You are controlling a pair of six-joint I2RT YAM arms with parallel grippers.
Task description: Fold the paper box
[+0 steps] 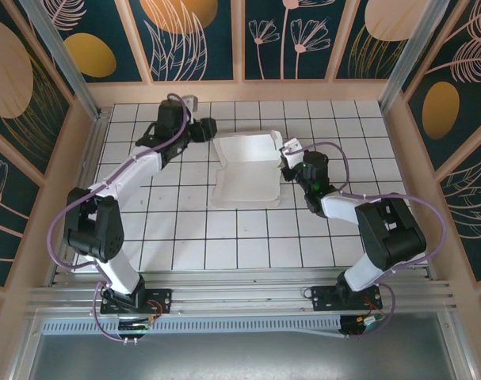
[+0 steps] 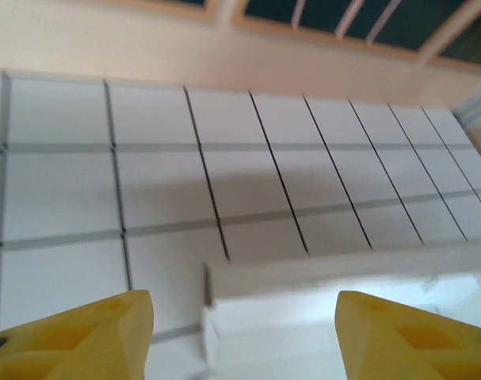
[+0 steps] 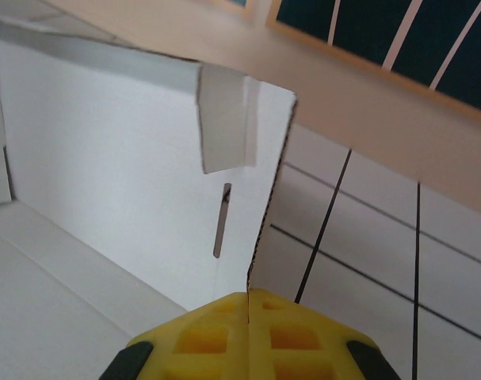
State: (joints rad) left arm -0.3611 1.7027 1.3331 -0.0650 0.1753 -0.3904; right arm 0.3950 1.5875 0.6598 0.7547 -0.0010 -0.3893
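The white paper box (image 1: 244, 174) lies partly folded at the middle of the grid table, its back panel standing up. My left gripper (image 1: 211, 130) hovers at the box's back-left corner. In the left wrist view the yellow fingers (image 2: 89, 336) stand wide open, with the box's corner (image 2: 319, 317) below and between them, untouched. My right gripper (image 1: 287, 163) is at the box's right side. Its yellow fingers (image 3: 208, 336) are shut on the edge of an upright side wall (image 3: 105, 158), which has a narrow slot (image 3: 222, 220) and a small tab (image 3: 224, 119).
A wooden rim (image 1: 240, 91) bounds the white grid table (image 1: 224, 237) at the back, close behind the box. Side walls (image 1: 82, 158) rise at left and right. The arms' bases (image 1: 133, 299) sit on the metal rail at the near edge.
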